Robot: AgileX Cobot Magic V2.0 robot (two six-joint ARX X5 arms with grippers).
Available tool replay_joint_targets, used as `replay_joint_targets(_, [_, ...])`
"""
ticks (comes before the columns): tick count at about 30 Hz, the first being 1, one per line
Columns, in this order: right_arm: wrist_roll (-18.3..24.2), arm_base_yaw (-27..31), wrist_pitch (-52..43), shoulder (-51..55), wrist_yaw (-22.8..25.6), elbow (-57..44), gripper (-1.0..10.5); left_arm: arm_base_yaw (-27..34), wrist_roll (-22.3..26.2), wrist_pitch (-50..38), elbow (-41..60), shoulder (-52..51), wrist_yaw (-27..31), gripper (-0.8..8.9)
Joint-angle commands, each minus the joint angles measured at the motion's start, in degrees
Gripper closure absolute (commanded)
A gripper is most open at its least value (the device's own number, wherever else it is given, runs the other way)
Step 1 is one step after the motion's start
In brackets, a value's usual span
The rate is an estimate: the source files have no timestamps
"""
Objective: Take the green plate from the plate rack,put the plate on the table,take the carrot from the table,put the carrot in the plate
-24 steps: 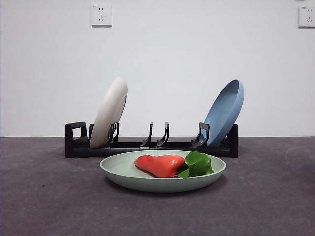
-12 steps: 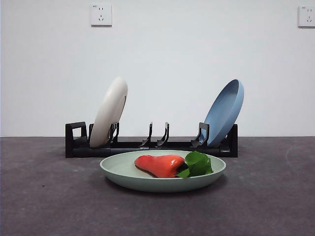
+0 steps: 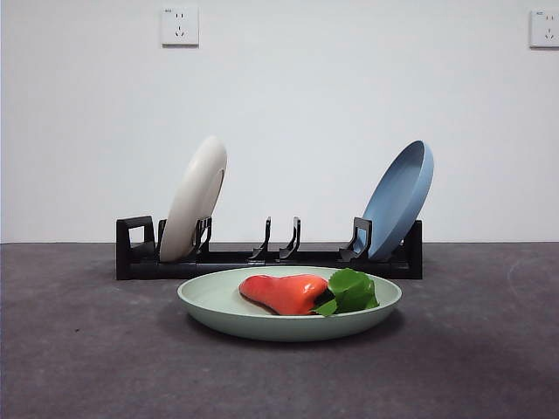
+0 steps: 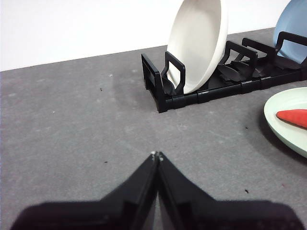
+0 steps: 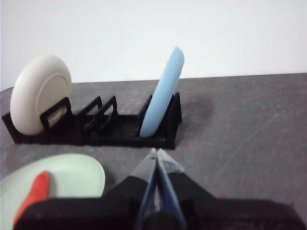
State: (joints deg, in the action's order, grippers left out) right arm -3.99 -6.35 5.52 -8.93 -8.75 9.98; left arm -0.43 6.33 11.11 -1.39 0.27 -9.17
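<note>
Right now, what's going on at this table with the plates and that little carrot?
Nothing is being handled at this moment. The carrot lies in the green plate, which sits flat on the table in front of the plate rack. A cream-white plate and a blue plate lean in the rack. The left pincer and the right pincer are both shut, empty and held back from the plate.

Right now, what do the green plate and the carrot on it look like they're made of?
The green plate looks like matte plastic, though melamine is possible: even pale colour, no sharp glints. The carrot looks like glossy moulded plastic, with bright highlights on its red-orange body; its leafy top seems the same.
</note>
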Motion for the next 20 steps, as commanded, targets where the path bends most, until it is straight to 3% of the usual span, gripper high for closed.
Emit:
replay_joint_targets(1, [-0.66, 0.09, -0.7, 2.38, 0.42, -3.56, 9.4, 0.2, -0.42, 0.22, 0.66, -0.15, 0.02, 8.14])
replay_joint_targets(20, [-0.46, 0.07, 3.61, 8.9, 0.33, -9.64, 9.4, 0.2, -0.42, 0.22, 0.66, -0.15, 0.0, 8.14])
